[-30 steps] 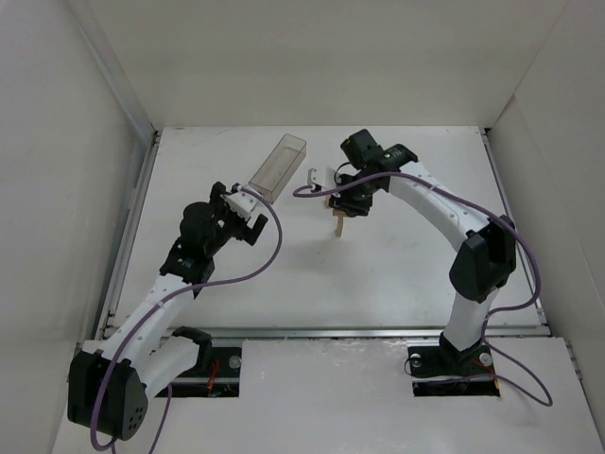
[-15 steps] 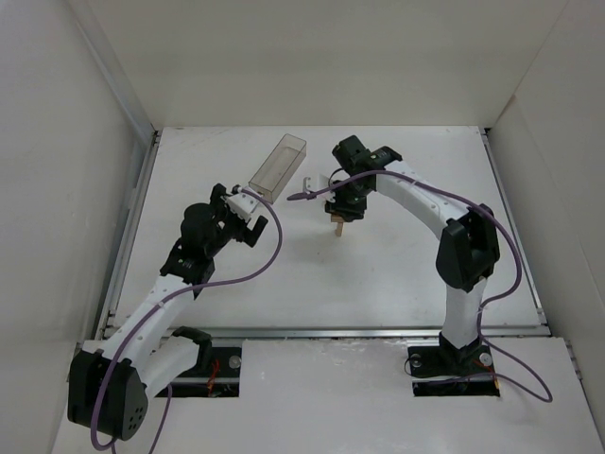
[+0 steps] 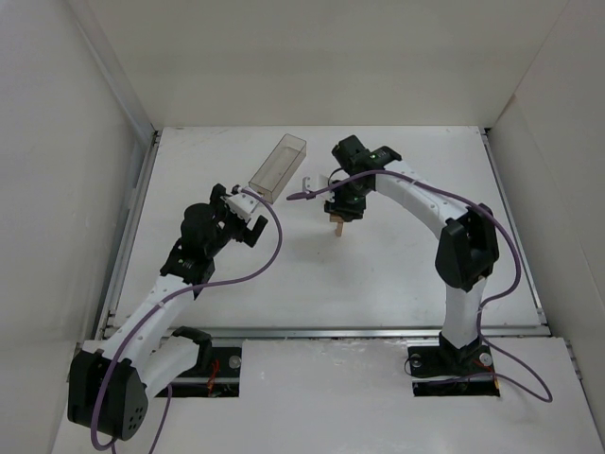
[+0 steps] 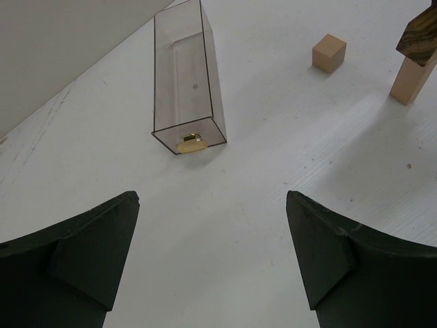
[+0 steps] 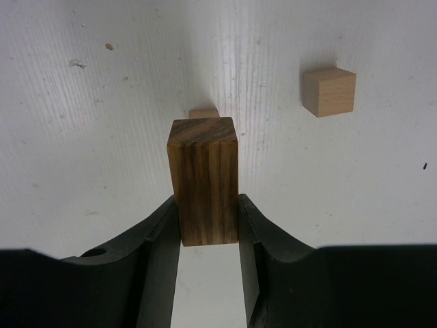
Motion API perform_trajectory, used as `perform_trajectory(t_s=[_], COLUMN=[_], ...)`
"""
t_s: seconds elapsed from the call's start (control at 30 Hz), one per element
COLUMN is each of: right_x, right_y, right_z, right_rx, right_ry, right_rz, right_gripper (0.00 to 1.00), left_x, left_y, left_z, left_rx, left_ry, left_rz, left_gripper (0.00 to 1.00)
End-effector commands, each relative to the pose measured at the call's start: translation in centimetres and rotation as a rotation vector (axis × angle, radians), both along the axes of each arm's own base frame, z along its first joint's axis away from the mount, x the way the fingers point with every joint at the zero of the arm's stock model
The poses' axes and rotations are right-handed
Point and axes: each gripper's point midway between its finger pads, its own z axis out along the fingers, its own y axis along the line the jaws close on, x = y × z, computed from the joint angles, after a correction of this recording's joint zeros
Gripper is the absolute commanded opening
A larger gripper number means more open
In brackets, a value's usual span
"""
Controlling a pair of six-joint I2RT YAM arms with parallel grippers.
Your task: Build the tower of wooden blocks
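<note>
Fingers at right (image 5: 153, 246) pinch a dark block (image 5: 203, 179) over the tan upright block (image 5: 203, 113); left fingers (image 4: 75, 253) gape wide, empty.

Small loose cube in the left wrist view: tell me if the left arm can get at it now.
Probably yes. The left tool is open, and bare table lies between it and the cube; the clear box sits off to the side.

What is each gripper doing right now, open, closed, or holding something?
Left gripper: open, holding nothing.
Right gripper: closed on the dark wooden block.
</note>
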Motion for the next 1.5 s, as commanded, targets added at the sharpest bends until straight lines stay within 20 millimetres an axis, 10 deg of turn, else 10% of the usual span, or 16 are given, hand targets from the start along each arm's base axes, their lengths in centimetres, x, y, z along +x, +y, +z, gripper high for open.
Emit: perform_trajectory(t_s=[0.0, 1.47], right_x=[0.6, 0.1], right_y=[1.6, 0.8], right_z=[1.0, -0.5], right_rx=[0.052, 0.026], right_ry=[-0.030, -0.021], right_rz=[0.036, 0.029], right_gripper=[0.00, 0.00], left_x=[0.0, 0.5], left_y=[0.1, 0.4], left_z=[1.5, 1.4], left_rx=[-0.026, 0.005], left_ry=[-0.055, -0.061], left_rz=[0.004, 0.016], left_gripper=[0.86, 0.86])
